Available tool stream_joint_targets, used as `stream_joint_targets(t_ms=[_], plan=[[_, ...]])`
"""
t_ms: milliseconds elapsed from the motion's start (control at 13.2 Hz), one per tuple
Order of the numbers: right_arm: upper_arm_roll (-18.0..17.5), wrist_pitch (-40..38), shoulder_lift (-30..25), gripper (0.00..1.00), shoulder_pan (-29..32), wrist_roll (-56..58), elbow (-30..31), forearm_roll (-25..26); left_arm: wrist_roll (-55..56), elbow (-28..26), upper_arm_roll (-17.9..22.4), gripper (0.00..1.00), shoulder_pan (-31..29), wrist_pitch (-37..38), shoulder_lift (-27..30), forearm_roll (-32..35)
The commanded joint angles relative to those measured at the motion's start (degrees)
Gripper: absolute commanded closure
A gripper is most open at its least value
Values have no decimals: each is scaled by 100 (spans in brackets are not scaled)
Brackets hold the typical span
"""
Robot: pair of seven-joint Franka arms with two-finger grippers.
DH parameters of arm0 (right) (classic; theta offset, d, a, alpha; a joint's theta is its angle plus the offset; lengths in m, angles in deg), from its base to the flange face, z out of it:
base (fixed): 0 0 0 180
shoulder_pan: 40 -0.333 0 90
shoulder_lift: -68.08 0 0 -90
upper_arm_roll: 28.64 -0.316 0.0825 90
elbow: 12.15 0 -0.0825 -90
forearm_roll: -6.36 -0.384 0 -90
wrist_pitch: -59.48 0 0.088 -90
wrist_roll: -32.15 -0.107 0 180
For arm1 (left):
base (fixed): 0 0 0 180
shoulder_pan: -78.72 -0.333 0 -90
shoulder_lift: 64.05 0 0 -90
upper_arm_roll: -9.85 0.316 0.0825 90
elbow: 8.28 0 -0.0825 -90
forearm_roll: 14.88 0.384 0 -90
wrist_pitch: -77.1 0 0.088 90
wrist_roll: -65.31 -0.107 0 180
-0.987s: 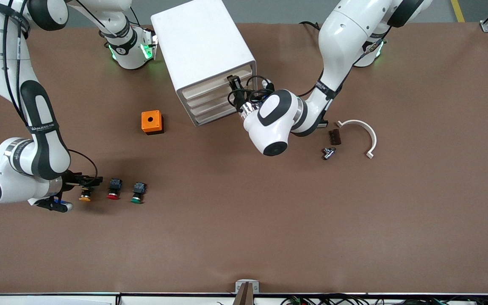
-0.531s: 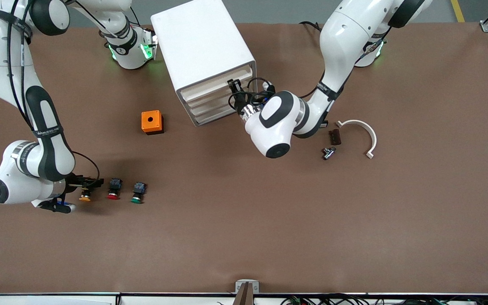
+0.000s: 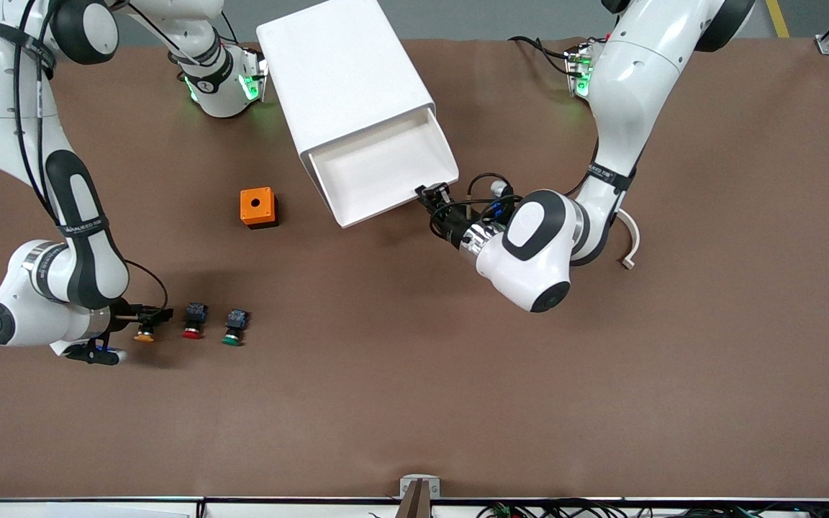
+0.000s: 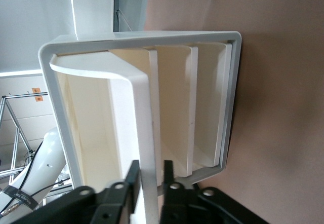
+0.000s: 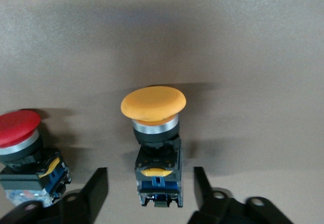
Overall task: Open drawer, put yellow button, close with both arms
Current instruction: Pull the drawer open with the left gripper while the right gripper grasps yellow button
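Yellow button (image 5: 153, 148) lies on the bench (image 3: 414, 403) between the spread fingers of the right hand (image 5: 151, 188), untouched, cap pointing away from the wrist. Left hand (image 4: 150, 176) pinches the front panel of the pulled-out top drawer (image 3: 386, 169). The right arm is nearer the button.

The top drawer (image 3: 384, 173) of the white cabinet (image 3: 342, 79) stands pulled out, the left gripper (image 3: 432, 198) at its front edge. Toward the right arm's end, the right gripper (image 3: 150, 316) sits over the yellow button (image 3: 144, 333), beside 2 others, red (image 3: 193, 321) and green (image 3: 234, 327). An orange box (image 3: 257, 207) lies near the cabinet.
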Motion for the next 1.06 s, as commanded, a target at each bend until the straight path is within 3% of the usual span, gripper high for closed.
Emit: stream_joint_targets(t_ms=[0,228,304,531,987], plan=[[-69,-12,4,60,87,155,-71,50,-65,109,105,1,62,-40,3,-47],[-77,-20,-13,92,105,155,-124,32,-65,259,447,1,-25,13,152,-38],[-77,-55,-14,97,105,146,-185,6,-74,276,588,1,-35,13,187,-38],[-86,-335,-57,99,43,137,-317,6,-301,461,1027,1,-140,57,389,31],[-112,-1178,-426,100,-168,-73,-423,-38,-1854,470,1029,0,-88,57,811,1708]])
